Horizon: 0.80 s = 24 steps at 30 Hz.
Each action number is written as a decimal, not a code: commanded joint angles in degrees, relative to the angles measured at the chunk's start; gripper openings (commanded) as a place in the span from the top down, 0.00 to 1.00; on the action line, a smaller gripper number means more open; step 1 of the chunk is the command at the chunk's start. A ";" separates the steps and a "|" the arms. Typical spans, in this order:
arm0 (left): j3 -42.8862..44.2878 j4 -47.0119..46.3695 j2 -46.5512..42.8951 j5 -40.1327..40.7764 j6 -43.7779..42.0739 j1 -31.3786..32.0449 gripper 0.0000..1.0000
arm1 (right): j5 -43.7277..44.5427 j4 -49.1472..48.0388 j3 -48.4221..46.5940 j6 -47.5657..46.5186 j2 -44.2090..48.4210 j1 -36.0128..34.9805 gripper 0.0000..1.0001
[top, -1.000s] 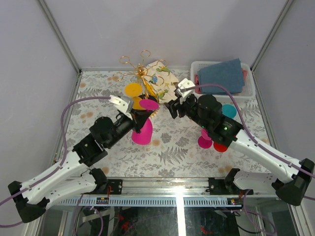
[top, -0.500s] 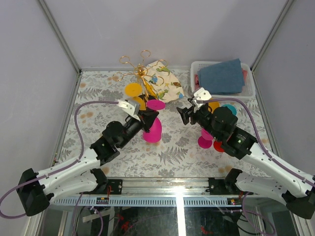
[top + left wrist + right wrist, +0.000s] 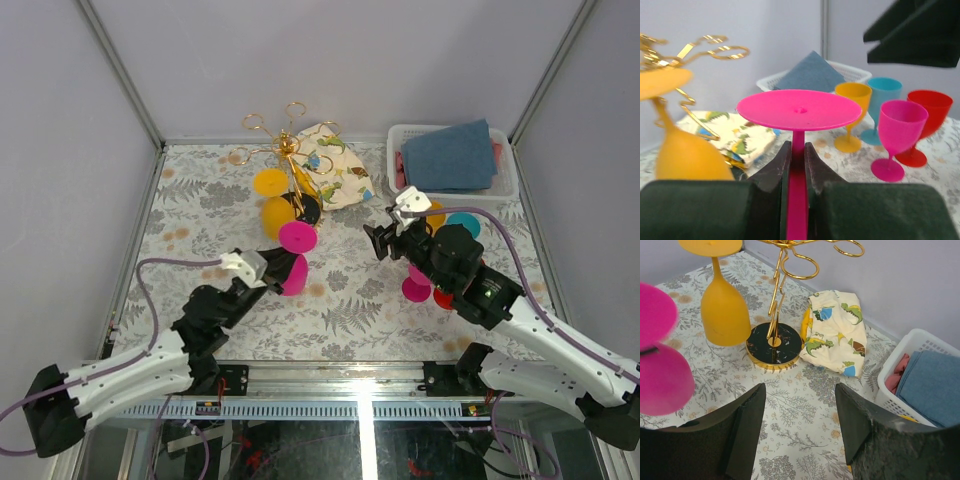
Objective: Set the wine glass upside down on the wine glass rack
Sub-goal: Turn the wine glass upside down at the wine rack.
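A pink wine glass (image 3: 297,238) is held upside down, foot disc (image 3: 799,109) on top, with my left gripper (image 3: 272,266) shut on its stem (image 3: 798,145). It hangs just in front of the wine glass rack (image 3: 285,146), a gold wire tree on a round black base (image 3: 774,345). A yellow glass (image 3: 277,214) hangs upside down from one rack arm (image 3: 715,48). My right gripper (image 3: 378,240) stands open and empty above the table, right of the rack; in its wrist view the right gripper (image 3: 800,390) faces the rack base.
Upright glasses stand at the right: orange (image 3: 852,115), teal (image 3: 883,100), pink (image 3: 900,131) and red (image 3: 925,116). A dinosaur-print cloth (image 3: 835,332) lies behind the rack. A white basket (image 3: 508,172) with folded blue fabric sits at the back right.
My left arm has lowered a little, keeping the pink glass in front of the rack. The right gripper has pulled back to the right and stayed open.
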<state>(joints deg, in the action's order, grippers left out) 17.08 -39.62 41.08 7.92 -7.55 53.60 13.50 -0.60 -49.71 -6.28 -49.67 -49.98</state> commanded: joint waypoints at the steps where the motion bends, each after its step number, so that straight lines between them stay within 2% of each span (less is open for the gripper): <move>1: -2.59 -2.55 -9.53 9.84 -7.56 0.15 1.00 | 1.03 -1.99 0.47 -0.84 0.54 0.16 0.36; 7: -5.27 -4.27 -16.16 22.22 -15.80 -1.81 1.00 | -0.41 -0.80 0.25 -0.90 0.35 0.16 0.36; 9: -5.19 -5.76 -14.91 23.74 -18.15 -3.82 1.00 | -0.74 -0.26 0.15 -0.86 0.45 0.19 0.36; 13: -4.66 -12.30 -9.58 26.00 -17.10 -10.58 1.00 | -1.98 1.63 -0.48 -1.03 0.37 0.14 0.36; 16: -4.49 -16.60 -5.36 24.32 -12.70 -17.43 1.00 | -2.49 3.18 -1.18 -1.37 0.57 0.19 0.36; 20: -5.14 -22.62 1.10 17.42 -5.02 -27.76 1.00 | -3.32 4.40 -1.59 -1.14 1.24 0.19 0.36; 24: -4.97 -30.41 8.22 11.33 -1.29 -34.64 1.00 | -3.84 5.57 -1.54 -0.84 1.75 0.22 0.36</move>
<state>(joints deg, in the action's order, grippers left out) 12.38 -54.85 44.62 25.67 -14.98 23.79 10.94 4.95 -49.10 -6.90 -49.43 -49.98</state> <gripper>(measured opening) 0.070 0.644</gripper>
